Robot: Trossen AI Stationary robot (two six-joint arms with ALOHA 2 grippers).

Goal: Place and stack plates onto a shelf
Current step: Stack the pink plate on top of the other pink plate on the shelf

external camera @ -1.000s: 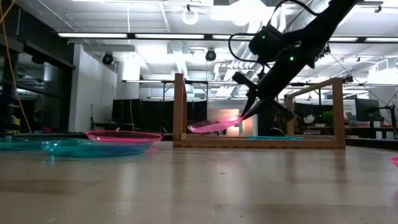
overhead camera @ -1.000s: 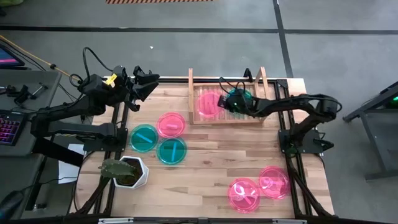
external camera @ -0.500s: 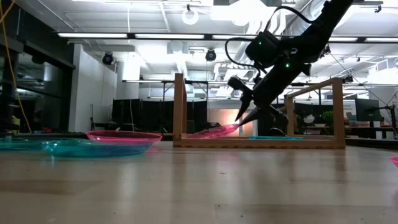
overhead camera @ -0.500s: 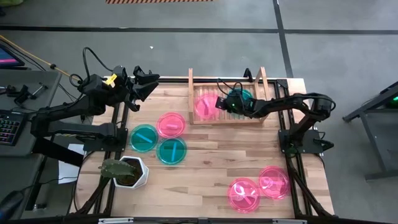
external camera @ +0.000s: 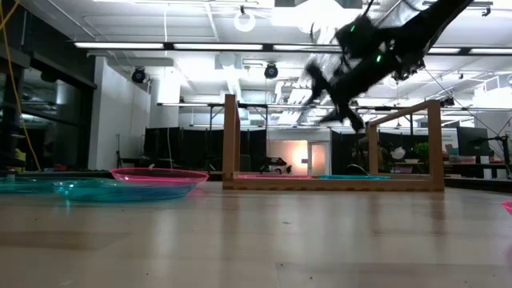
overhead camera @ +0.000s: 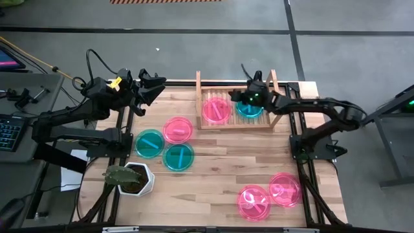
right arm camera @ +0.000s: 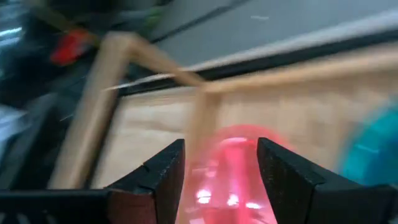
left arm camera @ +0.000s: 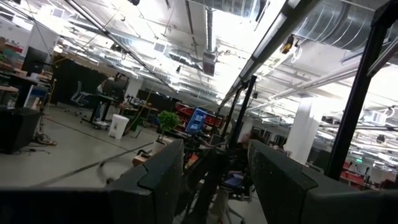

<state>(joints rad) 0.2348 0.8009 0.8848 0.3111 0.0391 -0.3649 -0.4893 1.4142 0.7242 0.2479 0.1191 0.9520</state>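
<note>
The right gripper (overhead camera: 249,90) is raised above the shelf (overhead camera: 236,123), its dark fingers (right arm camera: 163,180) held apart and empty. Below and just ahead of them a pink plate (overhead camera: 216,109) lies flat on the slatted base, with a teal plate (overhead camera: 248,108) beside it under the wrist. Both are round, translucent plastic with raised ridges inside. The shelf is of light wood with upright rails. The motion blur in the low view leaves the exact height of the gripper uncertain.

Well away from this gripper, two teal plates (overhead camera: 149,142) and a pink one (overhead camera: 177,129) lie on the butcher-block table (overhead camera: 220,178), and two more pink plates (overhead camera: 253,202) near its front edge. The left gripper (overhead camera: 155,83) is parked at the far left corner, fingers apart. A white pot (overhead camera: 132,179) stands at the front left.
</note>
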